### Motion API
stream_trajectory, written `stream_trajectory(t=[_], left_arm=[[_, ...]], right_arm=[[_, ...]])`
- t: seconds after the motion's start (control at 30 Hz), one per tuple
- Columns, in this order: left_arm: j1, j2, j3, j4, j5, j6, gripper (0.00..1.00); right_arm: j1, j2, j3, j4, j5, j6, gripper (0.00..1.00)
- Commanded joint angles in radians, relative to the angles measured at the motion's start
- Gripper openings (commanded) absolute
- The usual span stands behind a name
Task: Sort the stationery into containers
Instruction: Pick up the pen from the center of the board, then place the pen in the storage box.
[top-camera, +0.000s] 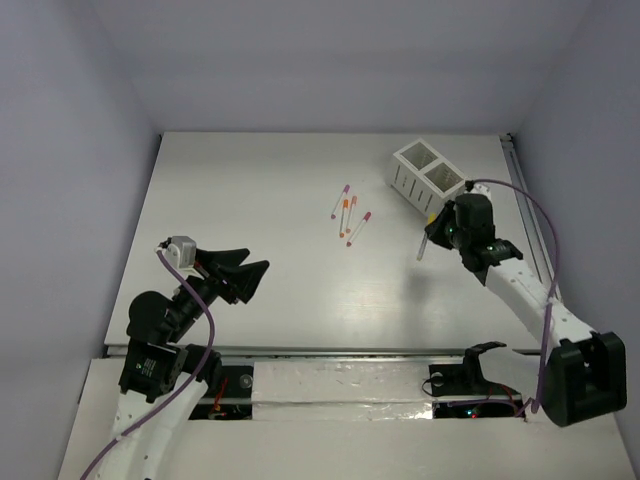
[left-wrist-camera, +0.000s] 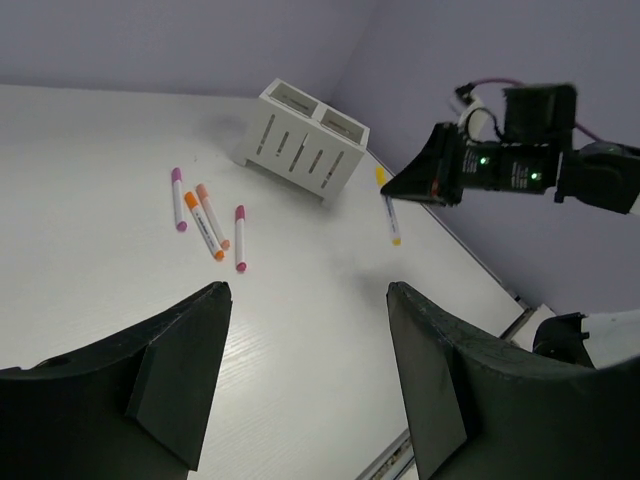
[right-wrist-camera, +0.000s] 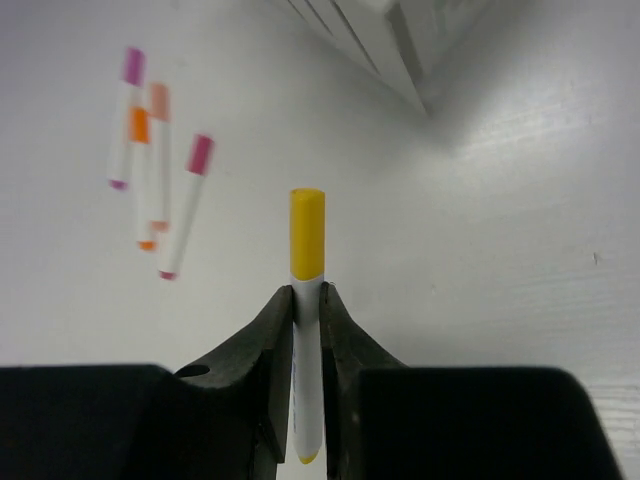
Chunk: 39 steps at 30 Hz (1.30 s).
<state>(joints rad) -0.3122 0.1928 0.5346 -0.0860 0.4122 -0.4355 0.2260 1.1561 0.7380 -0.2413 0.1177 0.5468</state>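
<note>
**Yellow pen in the right arm's grip, four more waiting on the table**

My right gripper (right-wrist-camera: 307, 300) is clamped on the barrel of a thin white pen with a yellow cap (right-wrist-camera: 307, 232). The cap juts out past the fingertips, and the pen looks clear of the table. I judge that grip suits dropping it end-first into the white slatted plastic box (top-camera: 410, 188), which sits close by at about 12 o'clock from the gripper in the top view.

The left gripper (left-wrist-camera: 305, 295) hangs near 8 o'clock of the table's middle, jaws wide apart and holding nothing. I read it as parked out of the way.

I count five pens. One is the pen being held. The other four lie loosely side by side, just toward 1 o'clock of the middle and at 9 o'clock from the right gripper:
- purple-capped pen (left-wrist-camera: 178, 200)
- orange-capped pen (left-wrist-camera: 203, 226)
- pale-orange-capped pen (left-wrist-camera: 213, 217)
- pink-capped pen (left-wrist-camera: 240, 238)

There is one box with two square compartments. No pen shows in either of them from above.
</note>
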Motion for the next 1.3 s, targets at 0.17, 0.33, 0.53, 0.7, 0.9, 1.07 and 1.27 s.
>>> stream_trajectory(t=[0.17,0.33,0.53,0.7,0.9,1.07,1.27], left_arm=[[-0.005,0.123,0.044,0.071,0.054,0.018,0.61],[-0.015,0.209,0.117,0.078,0.071,0.027,0.61],[-0.036,0.309,0.088,0.215,0.069,0.012,0.61],[-0.070,0.378,0.188,0.146,0.042,0.073,0.63],[-0.094,0.401,0.184,0.179,0.025,0.101,0.63],[-0.094,0.404,0.160,0.151,-0.025,0.135,0.62],[-0.094,0.407,0.160,0.140,-0.044,0.144,0.62]], right_arm=[[0.003,0.126,0.371,0.096,0.051,-0.064,0.09],[0.003,0.344,0.618,0.125,0.138,-0.140,0.09],[0.003,0.568,0.876,0.152,0.241,-0.241,0.09],[0.003,0.669,0.954,0.200,0.283,-0.312,0.09],[0.003,0.775,1.012,0.231,0.312,-0.357,0.09],[-0.017,0.826,1.032,0.261,0.312,-0.372,0.10],[-0.017,0.853,1.012,0.273,0.327,-0.392,0.11]])
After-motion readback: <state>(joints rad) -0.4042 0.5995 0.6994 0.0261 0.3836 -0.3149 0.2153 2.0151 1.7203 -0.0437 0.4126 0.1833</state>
